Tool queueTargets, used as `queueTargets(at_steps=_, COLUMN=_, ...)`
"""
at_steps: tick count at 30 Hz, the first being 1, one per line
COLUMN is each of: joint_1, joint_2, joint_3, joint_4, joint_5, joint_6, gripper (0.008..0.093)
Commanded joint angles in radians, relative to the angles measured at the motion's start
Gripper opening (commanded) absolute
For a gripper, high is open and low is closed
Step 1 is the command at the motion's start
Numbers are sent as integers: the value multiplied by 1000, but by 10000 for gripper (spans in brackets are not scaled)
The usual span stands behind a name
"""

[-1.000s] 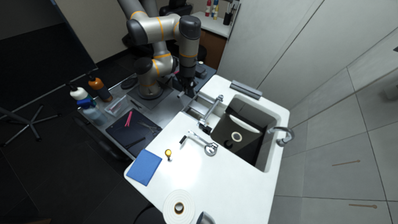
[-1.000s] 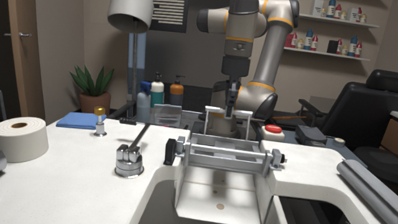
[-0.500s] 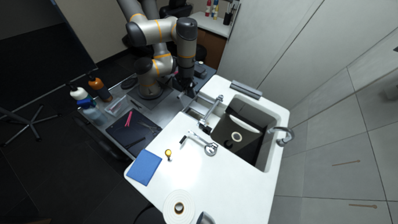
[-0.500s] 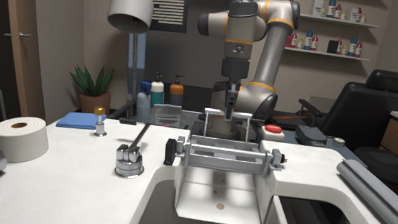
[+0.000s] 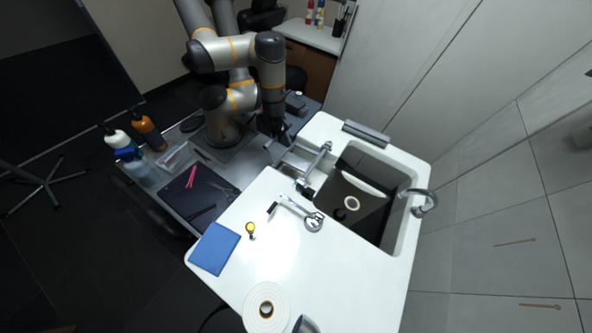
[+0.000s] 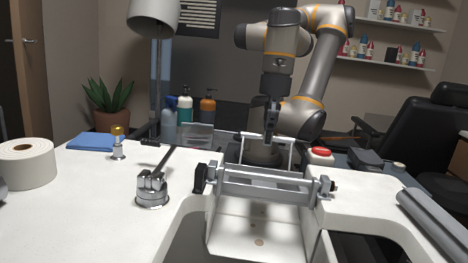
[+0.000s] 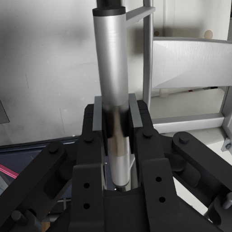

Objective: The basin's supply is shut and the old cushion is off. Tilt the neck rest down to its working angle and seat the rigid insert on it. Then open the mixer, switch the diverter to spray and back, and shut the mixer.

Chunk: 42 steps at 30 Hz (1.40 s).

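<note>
At the basin's notch, the metal neck rest frame [image 6: 265,179] hinges between the two white counter edges. Its top handle bar [image 6: 267,137] stands raised behind the hinge. I grip that handle bar [image 7: 114,94] in my gripper [image 7: 116,137], near its middle [image 5: 276,137]. The grey rigid insert [image 5: 366,133] lies on the counter beside the wall. The mixer [image 5: 313,221] sits on the counter with its lever [image 6: 162,160] pointing away from the basin. The yellow-topped diverter knob [image 5: 250,228] stands to the mixer's left. The spout [image 5: 420,200] curves over the basin's far rim.
A dark tray [image 5: 198,194] with scissors and a pink comb lies on the trolley. Bottles [image 5: 133,146] stand at its edge. A blue towel [image 5: 214,248] and a paper roll [image 5: 266,307] sit on the counter. A red button box [image 6: 320,154] is behind the frame.
</note>
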<state>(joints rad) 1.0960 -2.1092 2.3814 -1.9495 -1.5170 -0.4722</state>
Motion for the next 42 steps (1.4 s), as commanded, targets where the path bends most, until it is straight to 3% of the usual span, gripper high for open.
queueTargets(at_steps=1, joint_1=-3, joint_2=-3, joint_3=5, joint_4=-7, joint_5=3, joint_6=-2, gripper=80)
queueTargets(at_steps=24, joint_1=-64, joint_2=-80, joint_3=130, joint_4=-152, joint_5=68, joint_6=-53, gripper=80)
queueTargets(at_steps=42, joint_1=-88, joint_2=-105, joint_3=175, joint_4=-206, joint_5=95, joint_6=-72, gripper=80)
